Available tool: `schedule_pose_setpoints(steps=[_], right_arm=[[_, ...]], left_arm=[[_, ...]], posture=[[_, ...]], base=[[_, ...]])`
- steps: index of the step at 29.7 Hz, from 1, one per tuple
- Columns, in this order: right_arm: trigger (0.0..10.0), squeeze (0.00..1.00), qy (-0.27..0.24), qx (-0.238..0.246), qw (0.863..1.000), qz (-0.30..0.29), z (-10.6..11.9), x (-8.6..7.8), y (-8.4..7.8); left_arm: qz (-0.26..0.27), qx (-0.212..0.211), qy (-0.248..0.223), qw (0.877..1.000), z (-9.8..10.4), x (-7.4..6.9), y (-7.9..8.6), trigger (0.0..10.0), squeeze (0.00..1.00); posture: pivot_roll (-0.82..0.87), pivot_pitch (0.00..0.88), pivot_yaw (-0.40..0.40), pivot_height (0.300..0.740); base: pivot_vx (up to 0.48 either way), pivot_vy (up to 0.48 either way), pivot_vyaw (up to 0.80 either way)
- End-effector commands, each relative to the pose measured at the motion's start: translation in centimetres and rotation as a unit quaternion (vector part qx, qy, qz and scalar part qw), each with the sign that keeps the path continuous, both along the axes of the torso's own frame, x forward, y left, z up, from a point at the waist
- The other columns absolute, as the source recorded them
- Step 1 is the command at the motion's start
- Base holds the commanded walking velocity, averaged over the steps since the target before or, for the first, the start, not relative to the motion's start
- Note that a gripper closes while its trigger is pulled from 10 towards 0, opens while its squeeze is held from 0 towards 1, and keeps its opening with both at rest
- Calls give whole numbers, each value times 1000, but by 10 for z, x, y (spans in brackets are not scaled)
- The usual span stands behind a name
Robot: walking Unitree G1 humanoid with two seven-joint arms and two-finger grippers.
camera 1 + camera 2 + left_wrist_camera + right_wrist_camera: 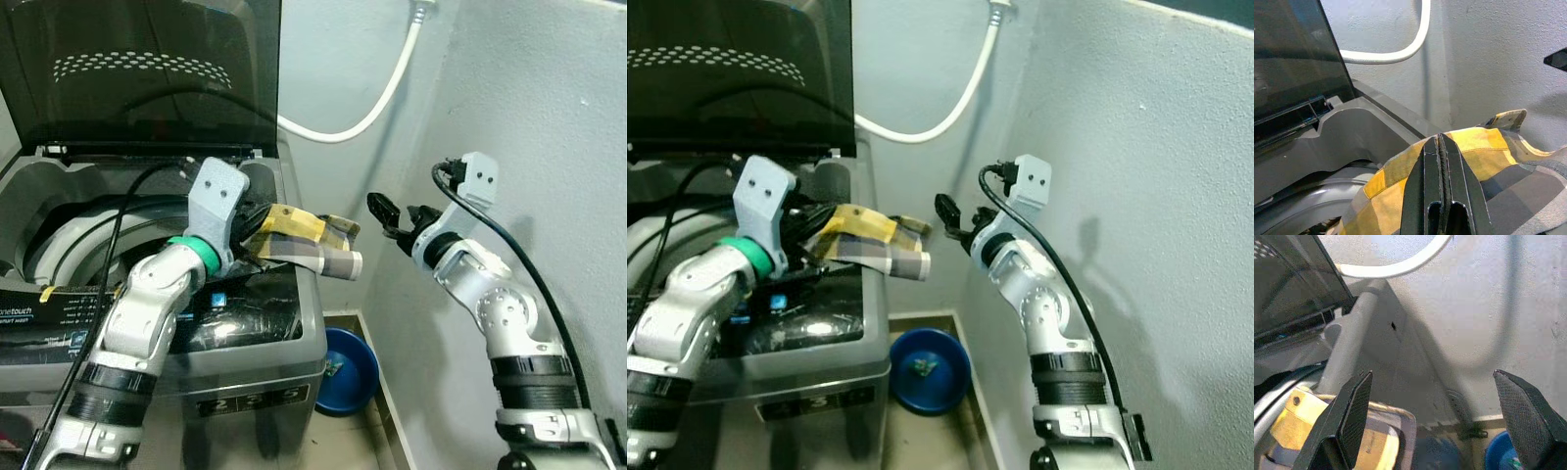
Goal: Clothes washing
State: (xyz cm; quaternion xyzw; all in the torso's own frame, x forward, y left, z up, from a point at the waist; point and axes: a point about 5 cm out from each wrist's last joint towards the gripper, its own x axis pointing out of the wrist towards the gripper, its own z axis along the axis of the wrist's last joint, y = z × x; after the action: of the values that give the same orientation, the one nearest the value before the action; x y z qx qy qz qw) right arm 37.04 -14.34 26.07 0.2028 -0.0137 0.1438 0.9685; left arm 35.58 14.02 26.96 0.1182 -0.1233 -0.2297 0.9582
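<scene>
A yellow and grey checked cloth [309, 241] is held over the right rim of the top-loading washing machine [294, 392], whose dark lid [137, 69] stands open. My left gripper [1440, 147] is shut on the cloth [1484, 161], which sticks out past the machine's right edge. My right gripper [390, 217] hangs open in the air to the right of the cloth, near the wall, not touching it. In the right wrist view its two fingers [1354, 411] stand wide apart, with the cloth [1327, 431] below them.
A white hose [372, 108] runs along the wall behind the machine. A blue basin [348, 370] sits on the floor in the narrow gap between the machine and the right wall [549, 117]. The drum opening [88, 235] lies to the left.
</scene>
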Motion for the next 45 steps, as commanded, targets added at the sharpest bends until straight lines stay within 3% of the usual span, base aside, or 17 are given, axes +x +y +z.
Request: schedule_pose_setpoints(steps=[1, 4, 5, 6, 7, 18, 20, 21, 23, 24, 27, 28, 30, 35, 37, 43, 45], right_arm=[[10000, 1000, -1, -4, 1000, -3, -1, -4, -2], [10000, 1000, -3, -5, 1000, -6, -2, -6, -2], [10000, 1000, -2, -6, 1000, -6, -3, -7, -1], [10000, 1000, -1, -6, 1000, -6, -3, -8, 0], [10000, 1000, 0, -5, 1000, -4, -4, -9, 2], [10000, 1000, 6, -7, 1000, 4, -9, -12, 9], [10000, 1000, 8, -12, 1000, 21, -10, -13, 15], [10000, 1000, 9, -16, 999, 40, -11, -14, 21], [10000, 1000, 11, -18, 998, 52, -11, -14, 26], [10000, 1000, 14, -23, 997, 79, -14, -15, 38], [10000, 1000, 19, -25, 996, 86, -17, -13, 44], [10000, 1000, 26, -26, 995, 92, -21, -11, 50], [10000, 1000, 30, -26, 995, 94, -23, -10, 53], [10000, 1000, 66, 23, 992, 101, -31, -5, 61], [10000, 1000, 85, 40, 991, 99, -37, -2, 62], [10000, 1000, 113, 63, 987, 101, -46, 0, 68], [10000, 1000, 139, 88, 980, 113, -50, 0, 78]], left_arm=[[-24, 0, -8, 1000, 2, 1, -10, 10000, 1000], [-38, 0, -19, 999, 5, 1, -18, 10000, 1000], [-50, -13, -23, 998, 7, 0, -21, 0, 1000], [-58, -23, -25, 998, 8, 0, -22, 0, 1000], [-54, -28, -25, 998, 8, 1, -22, 0, 0], [-39, -29, -32, 998, 7, 3, -17, 0, 0], [-35, -2, -31, 999, 4, 1, -16, 0, 0], [-33, 18, -34, 999, 2, -2, -16, 10000, 0], [-33, 32, -37, 998, 0, -5, -15, 10000, 0], [-10, 105, -52, 993, -3, -14, -8, 10000, 0], [20, 128, -53, 990, -5, -19, 2, 10000, 0], [49, 141, -48, 988, -8, -27, 15, 10000, 0], [66, 144, -43, 986, -10, -32, 24, 10000, 0], [93, 128, -14, 987, -20, -66, 48, 10000, 0], [123, 163, -13, 979, -23, -83, 64, 10000, 0], [187, 167, -42, 967, -16, -92, 80, 10000, 0], [215, 155, -54, 963, -11, -94, 85, 10000, 0]], posture=[[32, 39, -5, 740], [30, 38, -1, 740], [28, 38, 0, 740], [28, 38, 0, 740], [29, 39, 0, 740], [29, 37, 1, 740], [26, 34, 3, 740], [24, 31, 5, 740], [24, 31, 5, 740], [24, 26, 5, 740], [31, 24, 2, 740], [45, 23, -7, 740], [45, 23, -7, 740], [87, 23, -44, 740], [96, 25, -57, 740], [99, 26, -69, 740], [95, 29, -69, 740]], base=[[0, 0, 0], [0, 0, 0], [0, 0, 0], [0, 0, 0], [0, 0, 0], [0, 0, 0], [0, 0, 0], [0, 0, 0], [0, 0, 0], [0, 0, 0], [0, 0, 0], [0, 0, 0], [0, 0, 0], [0, 0, 0], [0, 0, 0], [0, 0, 0], [0, 0, 0]])
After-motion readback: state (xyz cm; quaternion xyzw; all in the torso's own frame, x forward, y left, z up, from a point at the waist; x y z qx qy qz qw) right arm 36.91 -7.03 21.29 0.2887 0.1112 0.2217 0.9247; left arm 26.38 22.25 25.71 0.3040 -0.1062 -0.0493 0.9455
